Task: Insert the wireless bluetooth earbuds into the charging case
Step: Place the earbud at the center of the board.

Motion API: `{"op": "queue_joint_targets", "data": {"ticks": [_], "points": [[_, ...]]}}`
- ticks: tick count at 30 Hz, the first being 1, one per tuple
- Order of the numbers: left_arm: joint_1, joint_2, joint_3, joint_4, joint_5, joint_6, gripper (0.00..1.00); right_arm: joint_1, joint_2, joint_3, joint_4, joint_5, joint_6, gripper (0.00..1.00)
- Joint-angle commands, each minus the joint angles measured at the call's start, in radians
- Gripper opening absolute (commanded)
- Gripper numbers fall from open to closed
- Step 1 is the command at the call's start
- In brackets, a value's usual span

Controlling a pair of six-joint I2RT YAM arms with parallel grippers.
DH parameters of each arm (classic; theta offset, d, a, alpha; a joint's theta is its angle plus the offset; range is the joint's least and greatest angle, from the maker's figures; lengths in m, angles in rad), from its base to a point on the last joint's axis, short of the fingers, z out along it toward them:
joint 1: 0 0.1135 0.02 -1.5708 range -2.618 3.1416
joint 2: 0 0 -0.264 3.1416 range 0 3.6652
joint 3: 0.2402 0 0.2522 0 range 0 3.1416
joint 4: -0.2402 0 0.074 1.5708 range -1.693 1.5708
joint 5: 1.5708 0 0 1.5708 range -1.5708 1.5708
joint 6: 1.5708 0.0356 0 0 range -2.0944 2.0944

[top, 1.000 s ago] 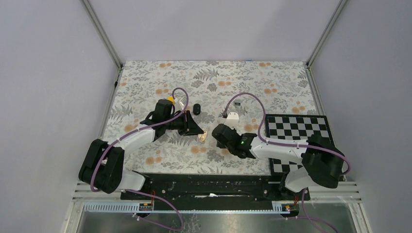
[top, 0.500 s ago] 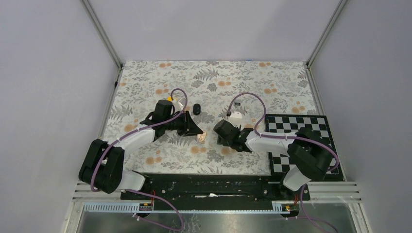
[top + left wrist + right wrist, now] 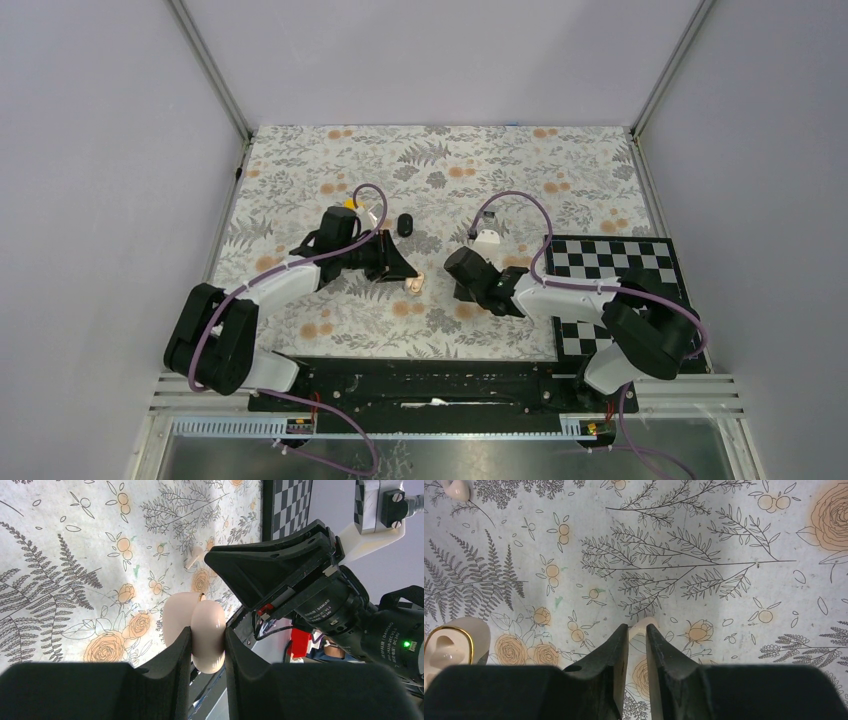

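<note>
— What does the left wrist view show that the overhead misses?

— The left claw (image 3: 207,636) is clenched on one glossy peach charging case with a gold rim (image 3: 206,622). From overhead the case is only a pale speck between the two arms.

— And the right wrist view?

— The right claw (image 3: 637,630), nearly closed, hovers over one small peach earbud (image 3: 643,622) lying on the floral tabletop (image 3: 734,525), near the case. A second peach earbud (image 3: 455,489) lies loose farther off, and only this view shows it.

— Anything only the overhead has?

— One small black oval pebble (image 3: 405,224) and one yellow piece (image 3: 349,209).
</note>
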Motion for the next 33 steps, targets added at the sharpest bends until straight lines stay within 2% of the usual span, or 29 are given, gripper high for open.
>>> {"op": "queue_joint_targets", "data": {"ticks": [1,21,25,29,33], "points": [[0.001,0.005,0.036,0.012,0.002,0.027,0.0,-0.004,0.006,0.031,-0.023,-0.001,-0.001,0.27],[0.001,0.037,0.053,-0.023,0.001,0.05,0.0,-0.004,0.111,0.076,-0.026,-0.002,-0.027,0.28],[0.002,0.043,0.058,-0.027,0.003,0.053,0.0,-0.004,0.108,0.084,-0.027,0.005,-0.047,0.3],[0.005,0.049,0.062,-0.031,0.005,0.055,0.0,-0.004,0.099,0.116,-0.073,0.009,-0.1,0.35],[0.007,0.049,0.062,-0.035,0.007,0.057,0.0,-0.002,0.055,0.124,-0.094,0.0,-0.158,0.36]]}}
